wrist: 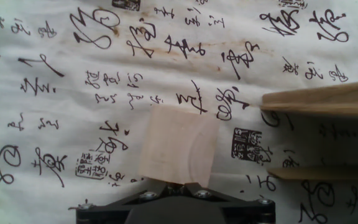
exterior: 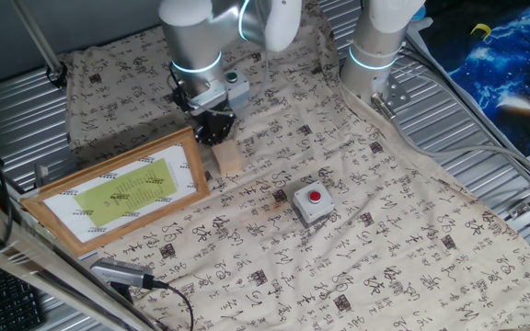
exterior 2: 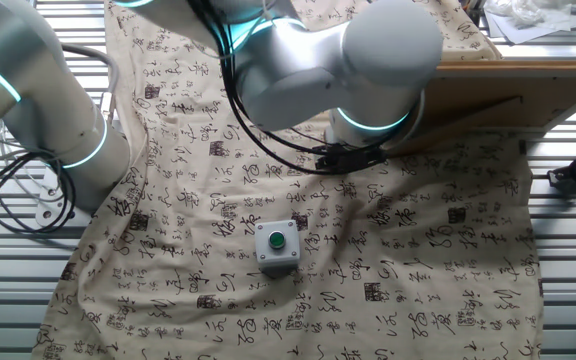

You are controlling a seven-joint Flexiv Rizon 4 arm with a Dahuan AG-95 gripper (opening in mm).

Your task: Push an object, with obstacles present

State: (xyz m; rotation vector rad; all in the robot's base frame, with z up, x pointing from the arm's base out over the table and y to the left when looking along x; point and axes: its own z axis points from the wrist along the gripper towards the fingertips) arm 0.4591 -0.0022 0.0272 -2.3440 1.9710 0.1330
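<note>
Where the cloth-covered surface (exterior: 412, 230) meets the wood-framed picture (exterior: 118, 193), the wooden block (exterior: 227, 157) lies just beside the frame's right corner. The tool (exterior: 213, 127) sits directly behind the block, its tip against the block's near edge in the hand view; its fingers are pressed together. The grey box with a red button (exterior: 314, 201) stands well apart from the block.

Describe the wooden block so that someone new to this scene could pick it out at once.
Find the wood-framed picture on the printed cloth. Just off its right corner, directly under the black pincer, lies the wooden block. It is plain pale wood, unlike the grey box with a red button.
</note>
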